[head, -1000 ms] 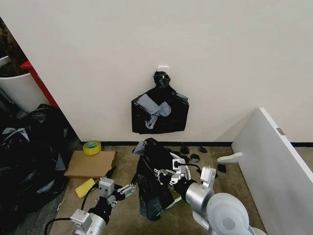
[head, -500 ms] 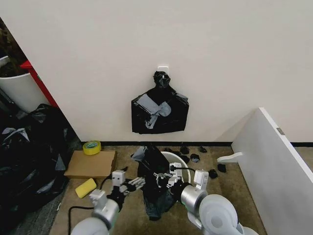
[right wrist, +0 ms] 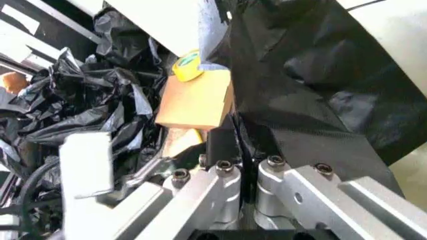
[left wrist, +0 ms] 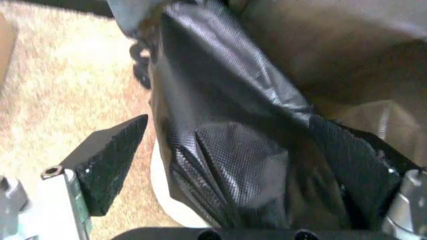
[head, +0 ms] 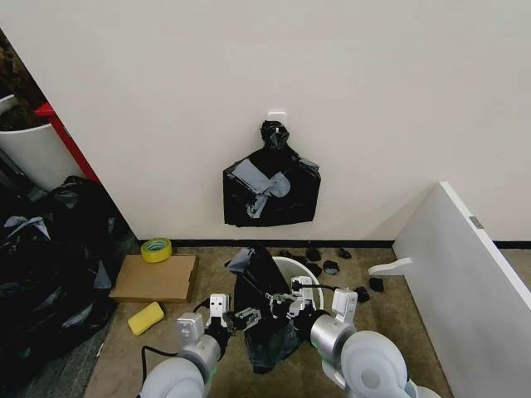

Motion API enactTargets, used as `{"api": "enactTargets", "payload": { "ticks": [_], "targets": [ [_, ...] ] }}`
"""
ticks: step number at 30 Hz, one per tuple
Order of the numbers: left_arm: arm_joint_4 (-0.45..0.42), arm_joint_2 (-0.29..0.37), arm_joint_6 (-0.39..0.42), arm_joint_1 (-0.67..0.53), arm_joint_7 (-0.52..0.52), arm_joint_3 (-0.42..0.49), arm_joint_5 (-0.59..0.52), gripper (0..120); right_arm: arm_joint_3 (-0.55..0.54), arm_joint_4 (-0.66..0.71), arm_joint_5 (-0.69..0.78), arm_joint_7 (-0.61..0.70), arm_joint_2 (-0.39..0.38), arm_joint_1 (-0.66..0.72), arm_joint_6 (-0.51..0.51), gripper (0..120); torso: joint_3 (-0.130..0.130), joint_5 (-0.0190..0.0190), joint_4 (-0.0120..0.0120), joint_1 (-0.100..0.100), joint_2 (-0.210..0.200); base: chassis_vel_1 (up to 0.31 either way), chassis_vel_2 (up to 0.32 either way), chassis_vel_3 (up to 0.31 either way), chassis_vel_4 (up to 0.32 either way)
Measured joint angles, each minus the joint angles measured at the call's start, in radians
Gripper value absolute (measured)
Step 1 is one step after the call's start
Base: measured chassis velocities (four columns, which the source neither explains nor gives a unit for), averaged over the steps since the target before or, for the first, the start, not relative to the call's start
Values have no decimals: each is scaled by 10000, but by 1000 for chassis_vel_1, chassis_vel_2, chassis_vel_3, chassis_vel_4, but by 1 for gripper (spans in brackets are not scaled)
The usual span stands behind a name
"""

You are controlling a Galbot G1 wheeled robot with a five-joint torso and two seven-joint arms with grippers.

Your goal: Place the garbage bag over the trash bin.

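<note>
So we're maybe halfway there. Our right gripper [head: 282,308] is pinched tight on a fold of the thin, glossy black plastic garbage bag [head: 264,319], and in the right wrist view the fingers [right wrist: 230,150] meet on the film with the sheet spreading away just past them. Our left gripper [head: 241,317] sits just beside the bag's other edge with its jaws spread wide; the left wrist view shows the bag hanging between its dark pads [left wrist: 110,160], not clamped yet.

Just beyond both grippers is the round, pale cream plastic trash bin [head: 300,267]. The bag drapes over its near side, but the far rim is bare, so we'd say the mouth still needs opening and pulling around the whole rim.

No readable labels or writing anywhere that we can make out.
</note>
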Motion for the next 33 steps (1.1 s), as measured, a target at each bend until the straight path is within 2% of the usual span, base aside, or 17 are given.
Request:
{"api": "enactTargets", "payload": {
  "ticks": [5,14,20,21,26,27,33],
  "targets": [
    [265,-398,899,-605,-1044,170,-872,94,0,95,-34,-2,-46,-55,-15,0,0,0,-1,0,0,0,0,0,0],
    [666,-637,1505,-1172,-2120,236,-1896,90,29,155,-64,-5,-60,-79,-21,0,0,0,-1,0,0,0,0,0,0],
    [766,-631,1574,-1315,-2205,248,-2110,66,74,36,-65,-10,-65,4,9,0,0,0,0,0,0,0,0,0,0],
    [766,-631,1574,-1315,-2205,248,-2110,66,74,36,-65,-10,-65,4,9,0,0,0,0,0,0,0,0,0,0],
    [890,-702,1555,-1294,-2078,205,-2209,43,211,-85,-23,18,-116,80,122,0,0,0,0,0,0,0,0,0,0],
    [890,-702,1555,-1294,-2078,205,-2209,43,211,-85,-23,18,-116,80,122,0,0,0,0,0,0,0,0,0,0],
    [987,-708,1516,-1345,-2042,227,-2362,18,211,-132,-10,23,-148,108,142,0,0,0,0,0,0,0,0,0,0]
  ]
}}
